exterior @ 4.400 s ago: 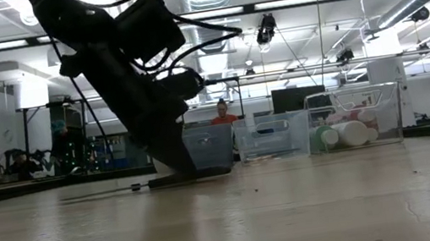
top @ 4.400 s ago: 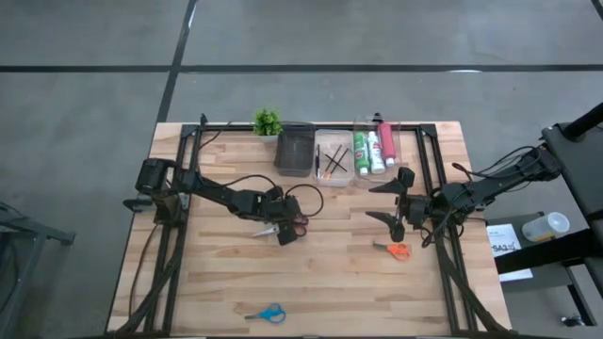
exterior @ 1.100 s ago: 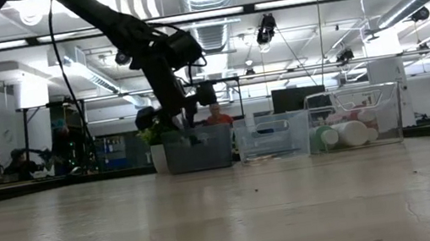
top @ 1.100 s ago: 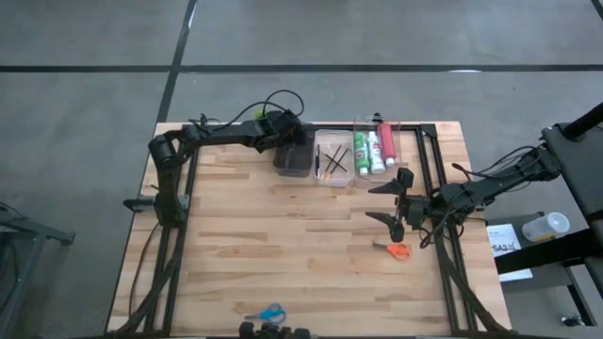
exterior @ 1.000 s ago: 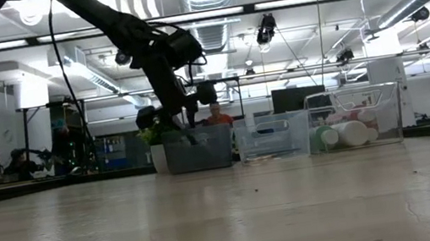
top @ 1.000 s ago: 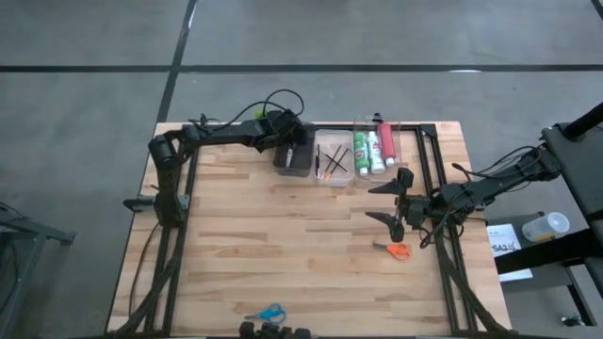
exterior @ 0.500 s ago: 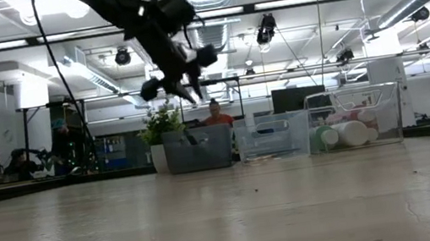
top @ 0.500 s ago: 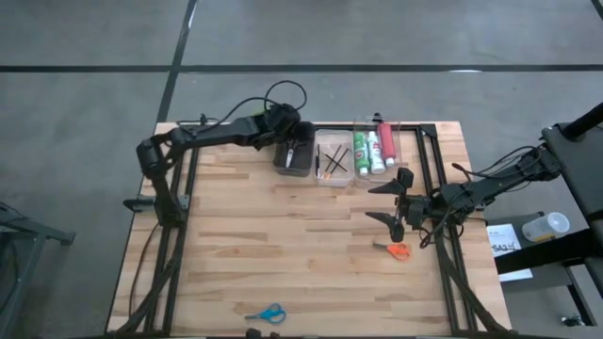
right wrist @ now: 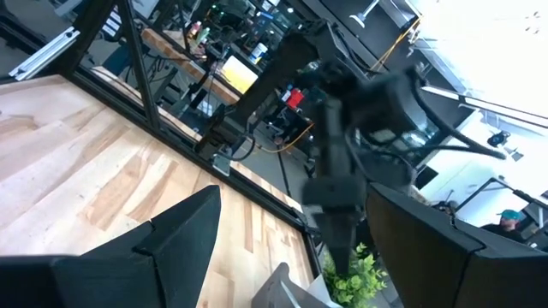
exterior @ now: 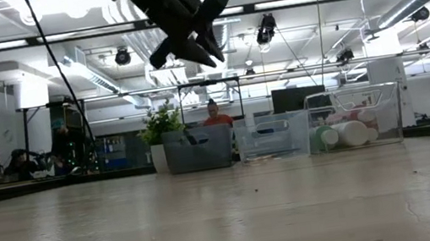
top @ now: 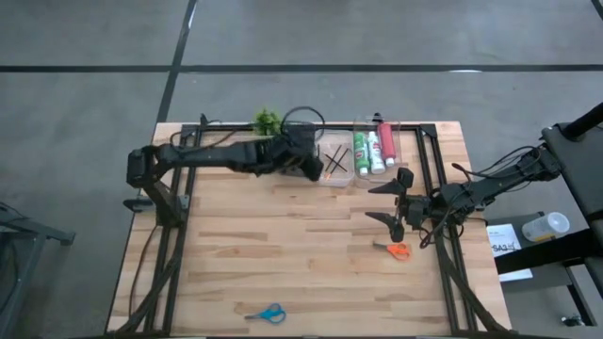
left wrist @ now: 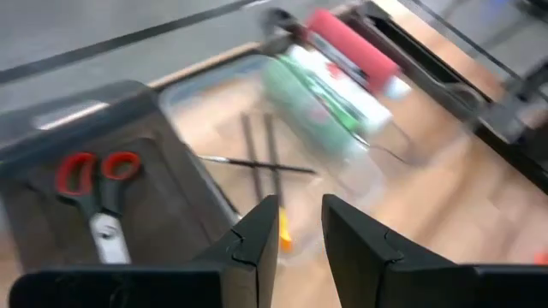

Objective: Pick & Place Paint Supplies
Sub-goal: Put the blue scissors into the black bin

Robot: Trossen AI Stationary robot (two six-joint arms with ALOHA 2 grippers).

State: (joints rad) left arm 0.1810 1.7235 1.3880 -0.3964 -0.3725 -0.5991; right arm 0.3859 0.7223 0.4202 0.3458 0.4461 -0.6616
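Scissors with red handles (left wrist: 98, 192) lay flat in the dark bin (left wrist: 163, 184), below and just behind the left gripper (left wrist: 295, 227), whose two dark fingers (left wrist: 257, 235) stood a little apart with nothing between them (released, touching no object). Past those fingertips sat the clear tray of thin dark brushes (left wrist: 257, 158), crossed over one another, and beyond that the paint tubes (left wrist: 334, 73), green, white and pinkish-red, lying side by side in the next clear tray. From above, the left gripper (top: 306, 162) hung over the dark bin and the near edge of the brush tray (top: 335, 162), with the small potted plant (top: 268, 121) behind it at the table's far edge. In the low view it was raised well above the row of containers (exterior: 269, 138).

Orange-handled scissors (top: 397, 250) lay on the wooden table (top: 283, 254) just in front of the right gripper (top: 396, 202), whose fingers were spread wide and held nothing. Blue-handled scissors (top: 267, 313) lay near the table's front edge, well apart from both grippers.
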